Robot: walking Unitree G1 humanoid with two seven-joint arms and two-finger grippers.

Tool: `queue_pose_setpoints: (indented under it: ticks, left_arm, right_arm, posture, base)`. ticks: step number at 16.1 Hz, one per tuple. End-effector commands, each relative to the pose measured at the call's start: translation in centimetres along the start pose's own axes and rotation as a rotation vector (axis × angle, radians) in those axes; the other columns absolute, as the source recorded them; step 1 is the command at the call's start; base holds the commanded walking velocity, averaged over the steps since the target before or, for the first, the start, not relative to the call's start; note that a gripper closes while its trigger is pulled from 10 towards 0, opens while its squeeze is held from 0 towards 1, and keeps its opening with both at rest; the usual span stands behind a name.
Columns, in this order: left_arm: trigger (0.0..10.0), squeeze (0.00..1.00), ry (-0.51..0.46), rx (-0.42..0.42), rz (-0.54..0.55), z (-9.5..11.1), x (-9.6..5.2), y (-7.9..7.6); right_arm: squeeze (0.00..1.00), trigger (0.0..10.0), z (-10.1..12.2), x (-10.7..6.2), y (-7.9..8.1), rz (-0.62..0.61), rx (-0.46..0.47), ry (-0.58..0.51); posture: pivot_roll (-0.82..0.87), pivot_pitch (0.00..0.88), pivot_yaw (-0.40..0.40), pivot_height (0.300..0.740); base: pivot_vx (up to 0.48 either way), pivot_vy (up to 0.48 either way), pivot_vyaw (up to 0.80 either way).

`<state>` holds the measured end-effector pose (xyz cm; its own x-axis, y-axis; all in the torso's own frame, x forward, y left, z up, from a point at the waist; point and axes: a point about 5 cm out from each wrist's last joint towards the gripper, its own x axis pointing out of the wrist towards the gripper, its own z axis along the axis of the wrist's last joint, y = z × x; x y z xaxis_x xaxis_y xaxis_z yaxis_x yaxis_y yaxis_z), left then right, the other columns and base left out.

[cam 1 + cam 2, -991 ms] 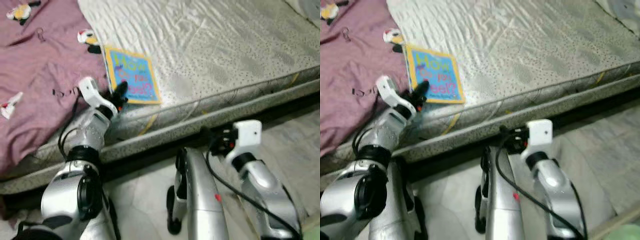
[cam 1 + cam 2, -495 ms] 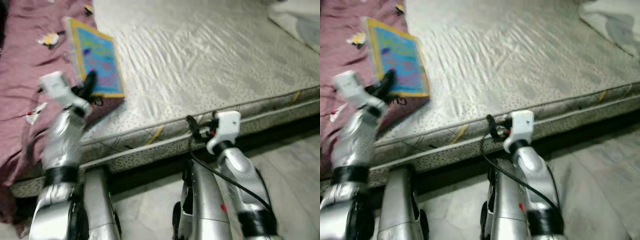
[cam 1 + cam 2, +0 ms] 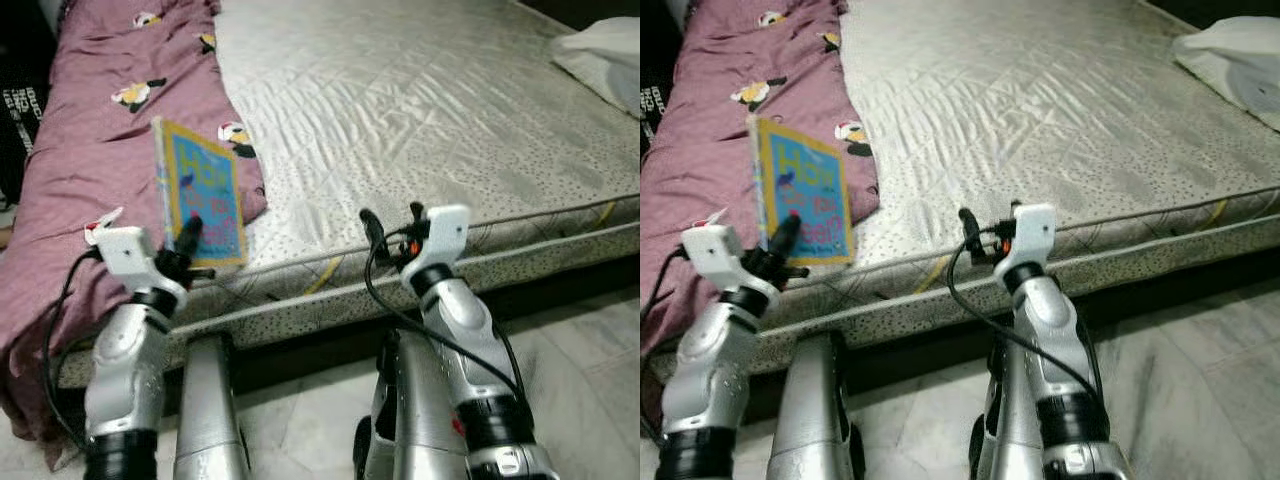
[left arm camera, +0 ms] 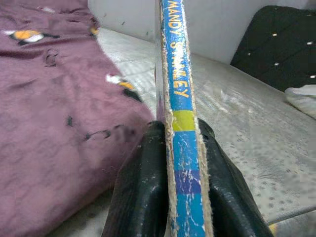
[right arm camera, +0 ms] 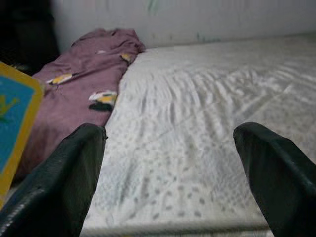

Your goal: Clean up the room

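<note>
At lower left of the left eye view, the left gripper (image 3: 185, 243) is clenched on the spine edge of a book (image 3: 200, 190), near its lower end, holding it upright and clear of the bed (image 3: 420, 110). From the left wrist camera the two black fingers (image 4: 143, 192) press on either side of the book's (image 4: 183, 148) worn spine, which carries yellow lettering on blue.

The book looks thin, stiff and light, a board book by its thick frayed edge. It should not sag when held by one edge, as now. Gripped so low, it stands tall above the fingers and could swing or pivot if the arm moves fast. A grip deeper over the cover, nearer the middle of the spine, would probably steady it. The glossy cover may be a little slick against the pads.

Near the centre of the frame the right gripper (image 3: 390, 222) hovers by the mattress edge, its fingers (image 5: 54, 187) spread wide with nothing between them.

One book is in view. One purple blanket (image 3: 90, 150) with small printed figures lies bunched along the left side of the bed. One white pillow (image 3: 600, 60) sits at the upper right corner. Both arms are raised in front of the bed, two grippers in all, above a pale floor (image 3: 580, 370).
</note>
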<state>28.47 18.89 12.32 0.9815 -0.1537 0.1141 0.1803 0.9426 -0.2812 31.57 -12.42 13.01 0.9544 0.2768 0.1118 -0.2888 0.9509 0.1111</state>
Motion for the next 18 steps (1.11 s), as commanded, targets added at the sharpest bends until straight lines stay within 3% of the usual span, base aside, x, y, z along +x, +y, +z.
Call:
queue_pose_setpoints:
  ticks: [1,6,13,18]
  left_arm:
    - [0.0,0.0,-0.048,0.03,-0.033,1.2,0.3,-0.8]
    - [0.0,0.0,-0.012,0.03,-0.066,0.5,0.1,-2.0]
    - [0.0,0.0,0.019,0.049,-0.074,0.0,-0.3,-2.4]
    - [0.0,0.0,0.022,0.051,-0.074,-0.1,-0.3,-2.4]
  right_arm:
    - [0.0,10.0,0.1,0.2,-0.3,-0.002,0.006,-0.008]
    - [0.0,10.0,0.3,0.0,-0.9,-0.012,-0.005,-0.019]
    - [0.0,10.0,0.2,-0.3,-1.3,-0.032,-0.005,-0.015]
    - [0.0,10.0,0.2,-0.3,-1.3,-0.033,-0.005,-0.015]
  posture:
    - [0.04,0.0,-0.01,0.514]
    - [0.02,0.0,0.002,0.571]
    - [0.01,0.0,0.007,0.647]
    - [0.01,0.0,0.007,0.652]
  base:
    - [0.0,0.0,0.0]
    - [0.0,0.0,0.0]
    - [0.0,0.0,0.0]
    - [0.0,0.0,0.0]
